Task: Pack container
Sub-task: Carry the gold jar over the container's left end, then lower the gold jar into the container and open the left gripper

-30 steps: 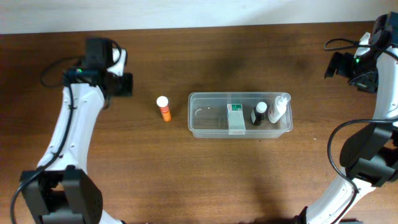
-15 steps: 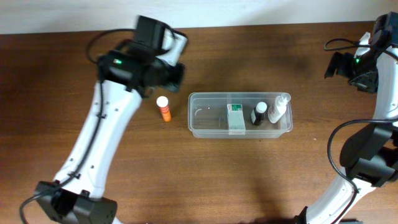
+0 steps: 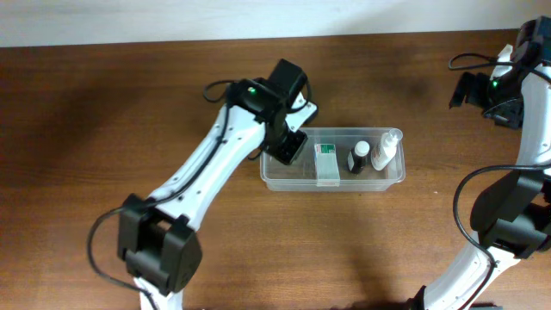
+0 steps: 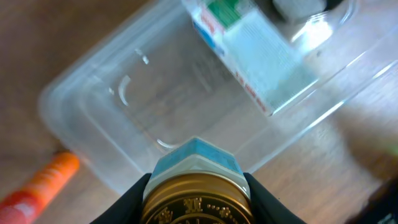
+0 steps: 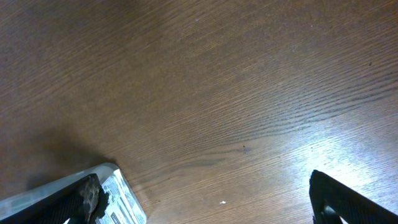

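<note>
gold-lidded jar (image 4: 196, 198) cut off, seemingly over container (image 4: 69, 79)

Left pincer (image 3: 287, 145), clamping gold-lidded jar (image 4: 196, 199), is hanging over left end of container (image 3: 332, 187), bare floor lying open beneath. White-and-green box (image 3: 325, 164) is blocking middle. Dark bottle (image 3: 358, 158) and white spray bottle (image 3: 387, 149) are crowding right end. Orange tube (image 4: 38, 185) is standing on tabletop (image 3: 129, 86) just outside left wall. Left arm (image 3: 215, 164) is crossing approach from left. Right pincer (image 5: 211, 208), fingers spread, is hovering well apart over bare wood.

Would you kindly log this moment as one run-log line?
left gripper: holds gold-capped jar over container | right gripper: open, far right | orange tube: outside
</note>
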### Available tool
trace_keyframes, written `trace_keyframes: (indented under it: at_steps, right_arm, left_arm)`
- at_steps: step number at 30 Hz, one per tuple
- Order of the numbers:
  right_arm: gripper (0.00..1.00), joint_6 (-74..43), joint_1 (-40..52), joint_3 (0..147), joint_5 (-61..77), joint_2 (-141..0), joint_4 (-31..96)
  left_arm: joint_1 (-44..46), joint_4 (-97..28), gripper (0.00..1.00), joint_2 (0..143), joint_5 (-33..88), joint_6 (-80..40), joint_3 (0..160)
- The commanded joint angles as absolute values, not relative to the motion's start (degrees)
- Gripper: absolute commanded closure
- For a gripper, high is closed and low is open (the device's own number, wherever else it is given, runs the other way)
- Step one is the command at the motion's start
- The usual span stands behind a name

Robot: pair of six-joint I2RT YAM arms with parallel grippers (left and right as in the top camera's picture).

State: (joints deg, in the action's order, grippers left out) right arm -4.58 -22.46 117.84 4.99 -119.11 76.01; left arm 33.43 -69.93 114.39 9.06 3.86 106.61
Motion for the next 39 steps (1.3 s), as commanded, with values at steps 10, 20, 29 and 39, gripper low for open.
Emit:
trace_keyframes:
  at_steps: [10, 20, 29, 39]
  right_arm:
    - [0.02, -5.19, -22.20, 117.51, 4.71, -118.80, 75.99]
    - [0.02, -5.19, -22.20, 117.51, 4.71, -118.83, 75.99]
    - [0.02, -5.19, -22.20, 117.51, 4.69, -118.80, 76.01]
    - [0.02, -5.19, -22.20, 117.51, 4.69, -118.83, 75.99]
  left_arm:
    - [33.71, -65.91, 0.59, 119.59, 10.28, 9.34, 106.85]
    - [33.71, -63.37, 0.60, 122.96, 6.52, 9.32, 106.85]
    - [33.61, -62.92, 0.64, 125.73, 8.82, 9.28, 105.86]
    - [33.61, -62.67, 0.62, 125.73, 8.80, 9.30, 105.78]
